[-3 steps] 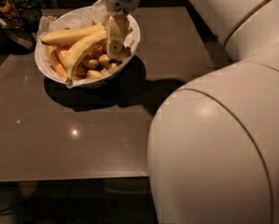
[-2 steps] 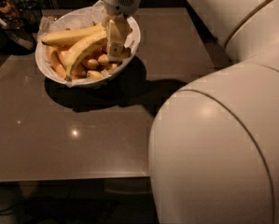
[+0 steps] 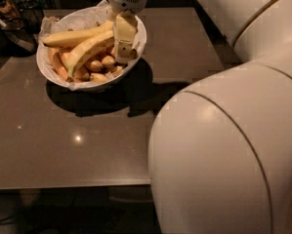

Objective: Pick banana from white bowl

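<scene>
The banana (image 3: 70, 38), long, slim and pale yellow, lies along the far side of the white bowl (image 3: 51, 72). Its stem end points toward the gripper and its other end reaches the bowl's left rim. Just in front of it lies a thicker banana (image 3: 89, 50), slanting down to the left, with its tip near the rim. Small stubby bananas (image 3: 100, 70) are heaped beneath both. Crinkled white paper (image 3: 82, 17) lines the bowl and stands up above its far edge.

Your gripper (image 3: 124, 57) hangs pointing down into the right side of the bowl, beside the right ends of the two large bananas and above the small ones. Its jaws are open, but you cannot tell whether they touch any fruit.

The bowl sits at the far left of a glossy brown desk (image 3: 87, 145) and casts a dark shadow toward you. The robot's white arm (image 3: 223, 150) fills the right of the view. Dark clutter (image 3: 11, 18) sits at the far left corner.
</scene>
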